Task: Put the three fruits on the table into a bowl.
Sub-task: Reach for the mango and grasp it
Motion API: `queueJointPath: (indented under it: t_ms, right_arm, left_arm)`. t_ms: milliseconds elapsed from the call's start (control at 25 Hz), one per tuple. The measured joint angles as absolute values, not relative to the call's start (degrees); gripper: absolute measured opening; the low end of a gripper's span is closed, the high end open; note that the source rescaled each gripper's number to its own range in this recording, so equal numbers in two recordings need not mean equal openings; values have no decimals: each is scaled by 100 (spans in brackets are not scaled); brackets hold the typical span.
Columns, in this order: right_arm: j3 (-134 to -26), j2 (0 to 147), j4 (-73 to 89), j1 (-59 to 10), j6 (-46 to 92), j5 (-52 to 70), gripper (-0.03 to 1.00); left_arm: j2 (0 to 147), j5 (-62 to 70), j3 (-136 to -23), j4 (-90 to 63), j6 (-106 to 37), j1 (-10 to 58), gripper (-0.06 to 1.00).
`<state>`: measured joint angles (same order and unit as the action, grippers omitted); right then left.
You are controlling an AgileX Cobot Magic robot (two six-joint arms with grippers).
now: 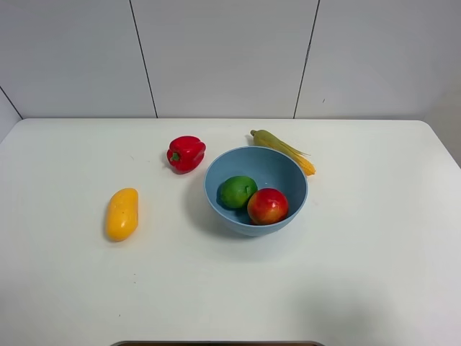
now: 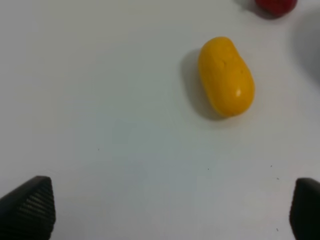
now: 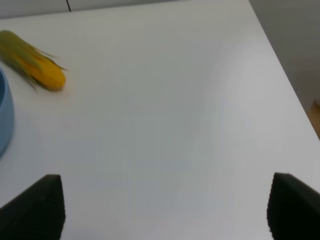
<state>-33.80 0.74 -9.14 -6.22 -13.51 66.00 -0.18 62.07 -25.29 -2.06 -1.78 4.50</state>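
Lime (image 1: 237, 192) and apple (image 1: 268, 206) sit in the bowl (image 1: 270, 167); mango (image 1: 122, 213) lies apart on the counter (image 1: 360, 252). Left pincer (image 2: 172, 210) and right pincer (image 3: 165, 207) gape empty, only tips showing. The bowl hides part of the corn (image 1: 277, 141).

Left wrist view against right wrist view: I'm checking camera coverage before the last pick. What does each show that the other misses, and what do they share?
Only the left wrist view: the mango lying on the table, a sliver of the red bell pepper, and the left pincer, open and empty.
Only the right wrist view: the corn cob, a slice of the blue bowl, the table's far edge, and the right pincer, open and empty.
Both: the bare white table top.
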Motion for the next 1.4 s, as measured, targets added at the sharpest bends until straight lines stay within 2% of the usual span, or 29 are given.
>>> queueJointPath:
  t_ms: [480, 720, 1400]
  right_arm:
    - [-3277, 39, -841, 15, -1153, 6400, 46]
    - [-3265, 72, -736, 26, -675, 6312, 46]
    - [-3265, 248, -730, 26, -615, 6304, 46]
  left_arm:
    - [-18, 6207, -2529, -206, -178, 450, 87]
    - [-18, 6207, -2529, -206, -178, 450, 87]
    - [-18, 6207, -2529, -206, -178, 450, 87]
